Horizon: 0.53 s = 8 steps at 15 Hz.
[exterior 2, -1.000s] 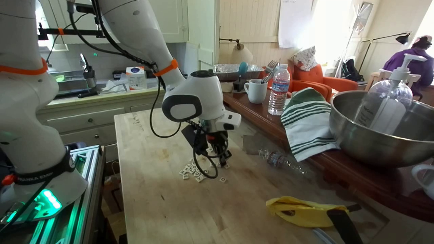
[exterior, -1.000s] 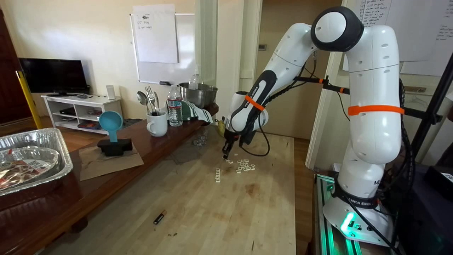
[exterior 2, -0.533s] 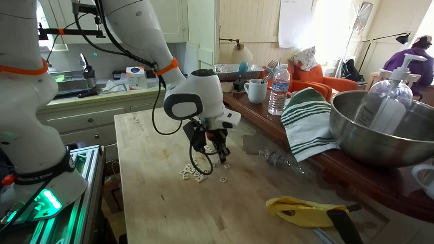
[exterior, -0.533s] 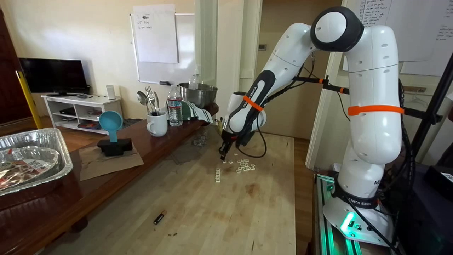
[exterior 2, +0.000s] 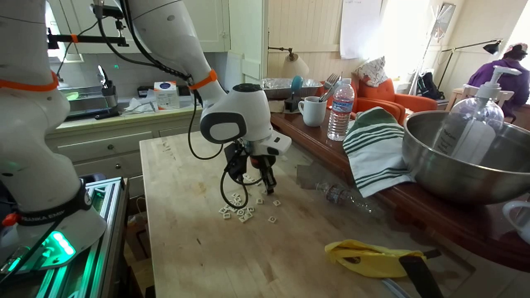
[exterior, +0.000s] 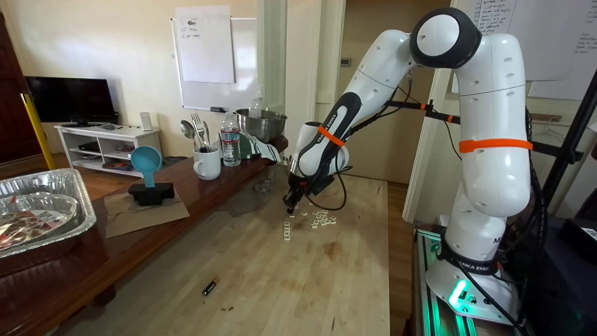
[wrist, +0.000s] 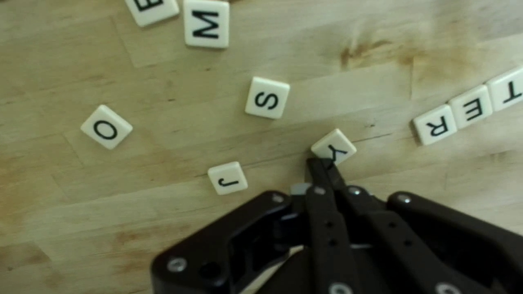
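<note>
My gripper [wrist: 320,162] is shut, its black fingertips pressed together low over the wooden table. The tips overlap the near corner of a white letter tile marked Y [wrist: 338,145]; whether they touch it is hard to tell. Left of the tips in the wrist view lies a J tile [wrist: 227,178]. Beyond lie an S tile [wrist: 267,98], an O tile [wrist: 106,127] and an M tile [wrist: 206,23]. At right a row of joined tiles shows R [wrist: 435,124], E [wrist: 471,107] and T [wrist: 508,90]. The gripper also shows in both exterior views [exterior: 290,210] [exterior 2: 270,192].
A tile cluster [exterior: 321,217] lies beside the gripper. A battery [exterior: 211,286] lies on the table [exterior: 261,298]. A raised dark wood counter [exterior: 186,200] bears a mug of cutlery [exterior: 207,163], a bottle [exterior: 230,140] and a steel bowl [exterior 2: 463,182]. A yellow object [exterior 2: 368,258] lies nearby.
My gripper has moved along the table, leftward in an exterior view, toward the tile row. A tile at its fingertips appears to have slid the same way.
</note>
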{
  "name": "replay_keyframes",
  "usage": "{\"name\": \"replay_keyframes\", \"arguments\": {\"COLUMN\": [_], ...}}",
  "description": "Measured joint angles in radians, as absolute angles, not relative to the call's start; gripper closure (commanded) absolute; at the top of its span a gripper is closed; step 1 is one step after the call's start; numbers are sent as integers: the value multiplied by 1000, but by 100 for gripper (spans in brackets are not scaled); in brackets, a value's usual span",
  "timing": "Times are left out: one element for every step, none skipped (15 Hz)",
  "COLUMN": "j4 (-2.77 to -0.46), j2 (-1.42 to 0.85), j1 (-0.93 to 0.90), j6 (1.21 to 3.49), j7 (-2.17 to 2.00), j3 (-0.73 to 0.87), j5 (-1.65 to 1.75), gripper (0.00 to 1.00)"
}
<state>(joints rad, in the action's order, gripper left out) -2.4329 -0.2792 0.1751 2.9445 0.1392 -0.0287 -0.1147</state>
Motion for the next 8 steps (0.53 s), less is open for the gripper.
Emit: {"name": "replay_keyframes", "arguments": {"j4": [-2433,-2433,-2433,-2433,-2433,-2433,-2433,-2433], "j2": [-279,-279,-279,-279,-279,-279,-279,-279], "j1": [172,169,168,166,164,162,159,157], "j6": [2944,2944,2944,2944,2944,2944,2944,2944], "j7": [128,118,109,99,93,86,80,74], "j3": [-30,-31,-33,-34,-34,-35,-35,-35], "j5": [-122,-130,-136,-139,-142,-144,-146,-148], "gripper": [100,100,100,100,100,100,100,100]}}
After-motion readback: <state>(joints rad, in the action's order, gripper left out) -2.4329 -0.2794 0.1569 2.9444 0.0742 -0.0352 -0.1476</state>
